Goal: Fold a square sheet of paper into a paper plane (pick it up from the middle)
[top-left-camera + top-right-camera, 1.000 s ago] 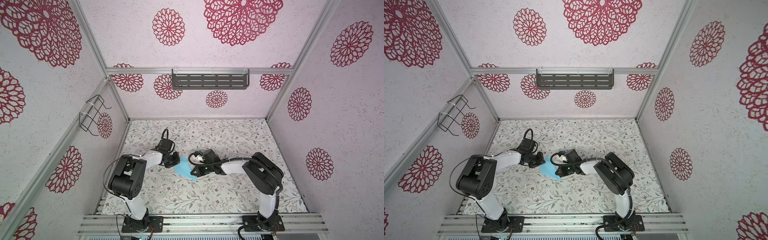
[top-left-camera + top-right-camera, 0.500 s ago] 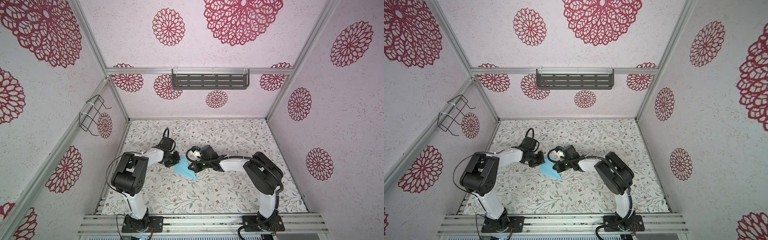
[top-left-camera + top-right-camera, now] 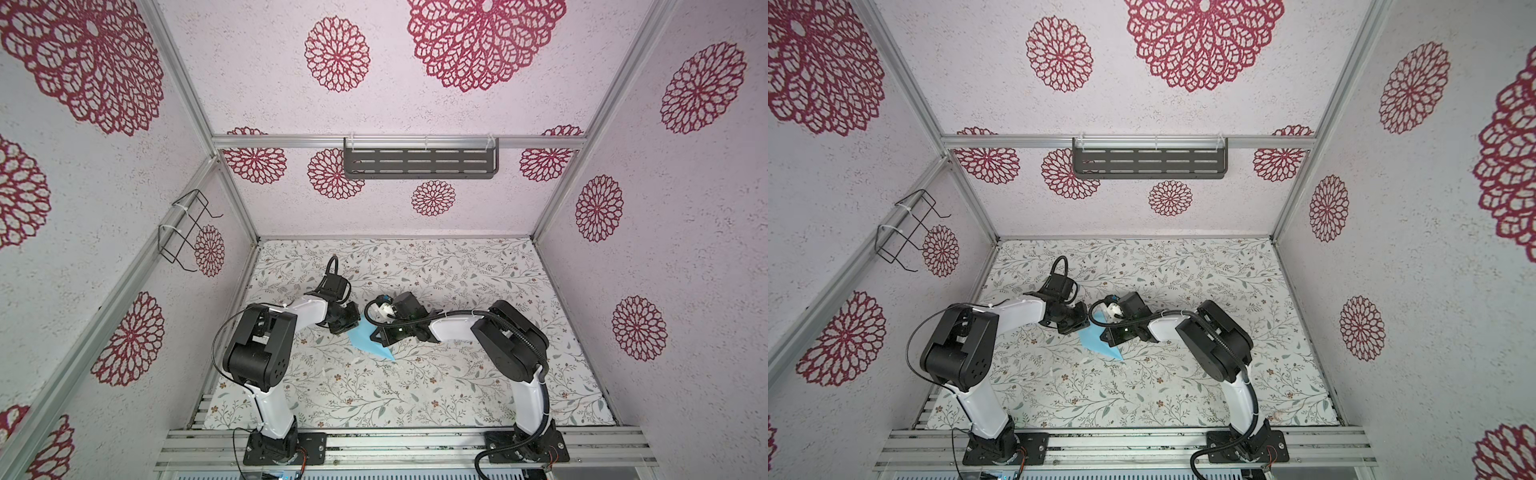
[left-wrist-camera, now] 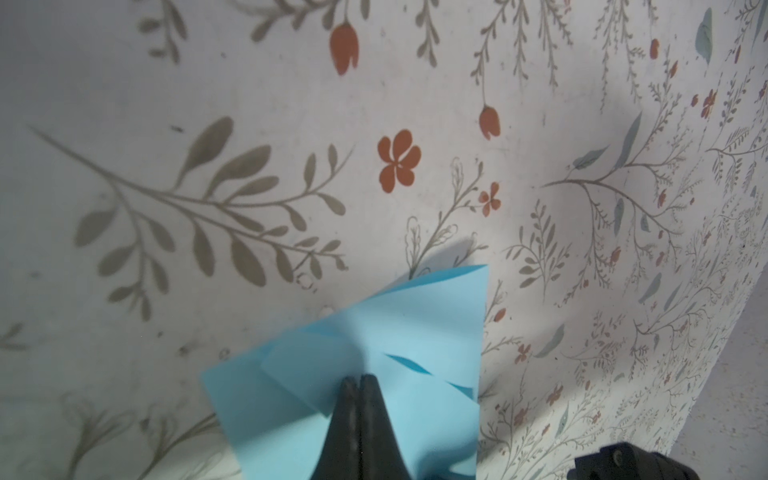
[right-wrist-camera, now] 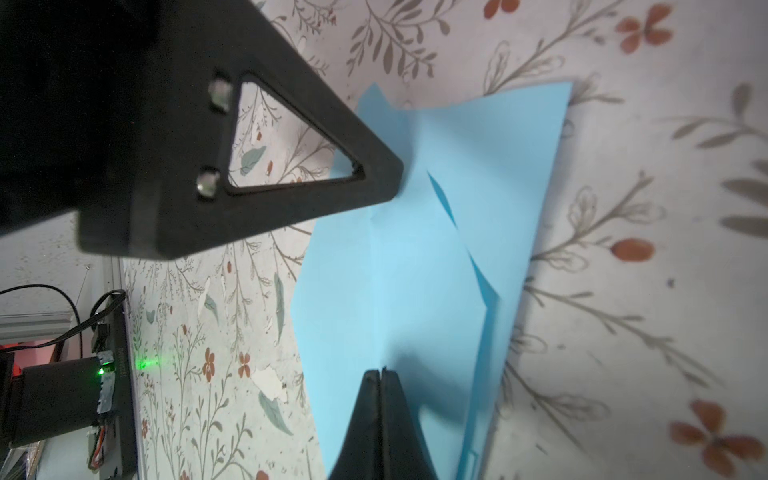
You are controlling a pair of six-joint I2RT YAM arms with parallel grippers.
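Paper plane (image 3: 366,340) lies under closed left gripper (image 4: 358,379) and right gripper (image 5: 380,372) tips.

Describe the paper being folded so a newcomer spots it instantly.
Look at the floral table where both arms meet. Beneath the left gripper and right gripper lies the light-blue paper, partly folded to a point: the only plain blue thing there.

Left arm (image 3: 266,332) and right arm (image 3: 511,336) wore white shells between black joint housings, ribbed black hose (image 3: 461,312) along right arm, thin black wire (image 3: 215,345) loop on left, left gripper (image 4: 359,379) matte black, finger (image 5: 257,199) bore triangular cut-out, two silver screws (image 5: 206,185)
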